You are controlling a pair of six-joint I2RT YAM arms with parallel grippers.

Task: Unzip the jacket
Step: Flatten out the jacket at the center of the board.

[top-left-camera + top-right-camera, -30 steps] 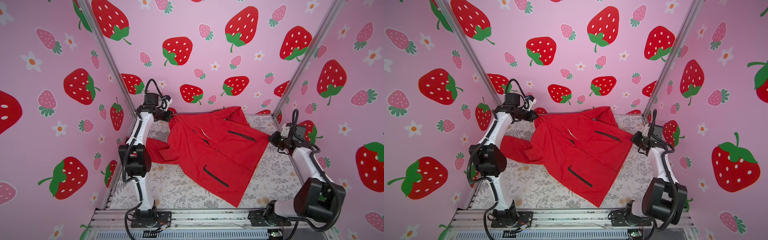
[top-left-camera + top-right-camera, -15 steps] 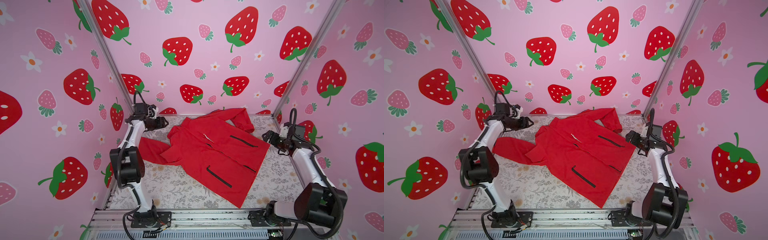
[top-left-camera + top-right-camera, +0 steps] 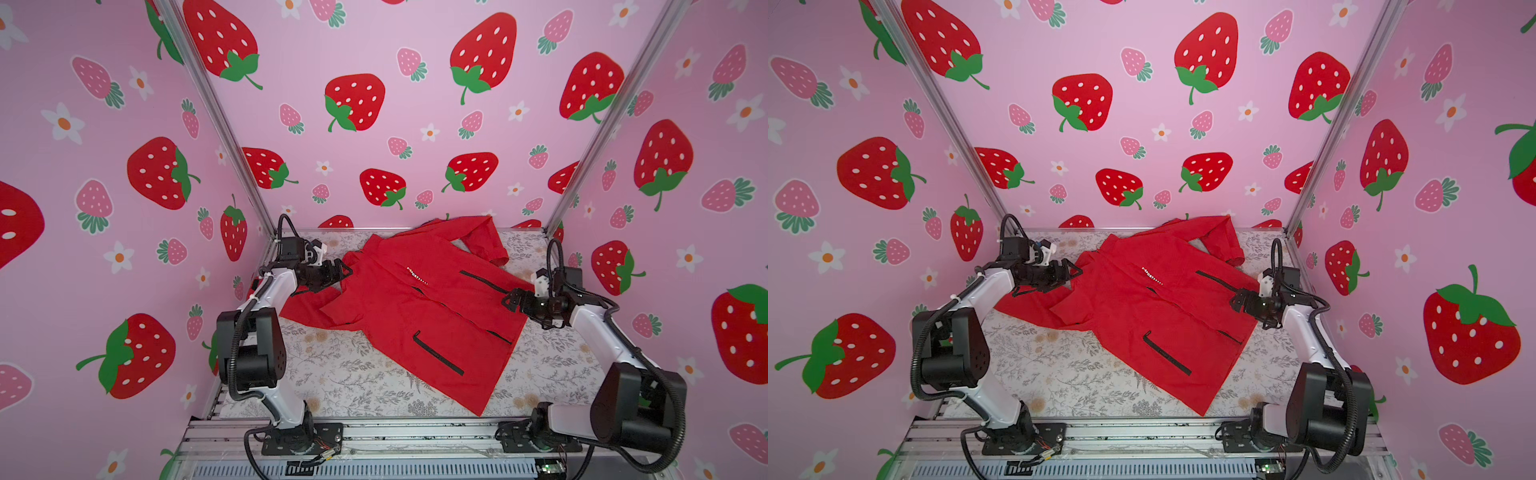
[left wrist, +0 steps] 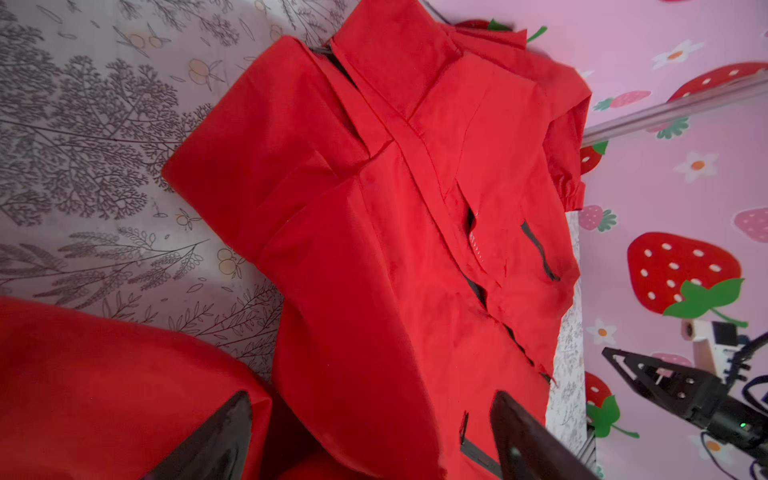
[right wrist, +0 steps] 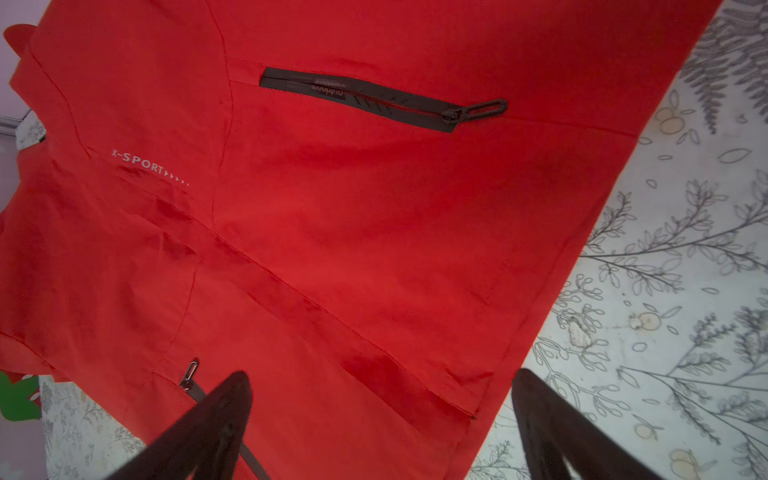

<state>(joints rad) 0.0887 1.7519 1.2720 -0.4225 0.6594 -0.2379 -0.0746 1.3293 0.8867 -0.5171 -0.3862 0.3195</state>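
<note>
A red jacket (image 3: 415, 316) lies spread flat on the floral table (image 3: 332, 374). The left gripper (image 3: 344, 269) and right gripper (image 3: 506, 300) sit at opposite edges of it. Both have their jaws wide apart and grip nothing.

A bright red jacket (image 3: 419, 316) lies spread diagonally, front up, across the floral-patterned table (image 3: 332, 374), black pocket zippers closed, white "X-SPORT" lettering on its chest, one sleeve folded near the back wall.

Pink walls (image 3: 386, 37) printed with red strawberries (image 3: 354, 102) and white flowers (image 3: 429, 133) enclose three sides, joined by silver corner posts (image 3: 216, 112). A grey floral tablecloth (image 3: 353, 374) covers the table, with aluminium rails (image 3: 415, 432) along its near edge.
</note>
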